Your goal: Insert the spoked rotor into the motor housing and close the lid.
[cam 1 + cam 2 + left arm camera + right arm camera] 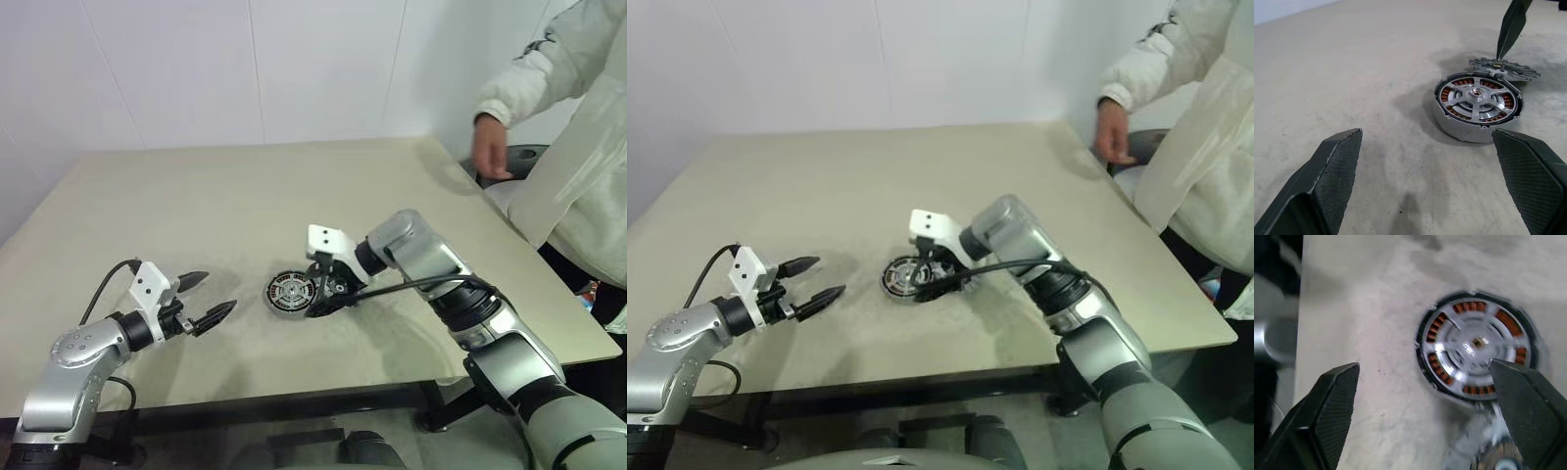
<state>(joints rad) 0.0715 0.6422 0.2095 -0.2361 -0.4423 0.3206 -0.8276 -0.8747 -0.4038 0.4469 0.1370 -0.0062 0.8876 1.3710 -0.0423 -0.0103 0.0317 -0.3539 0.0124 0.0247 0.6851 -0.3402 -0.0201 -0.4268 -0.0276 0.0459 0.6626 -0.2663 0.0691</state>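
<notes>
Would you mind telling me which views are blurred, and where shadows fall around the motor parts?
Right wrist view: the motor housing with the spoked rotor seated in it is smeared by motion blur, and the lid is soft too. Left wrist view: crisp, with a soft dark shadow on the table beside the housing and glints on the rotor's silver spokes. Left eye view: soft shadows under both grippers.

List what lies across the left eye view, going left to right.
left gripper → motor housing with the spoked rotor seated in it → right gripper → person's hand
</notes>
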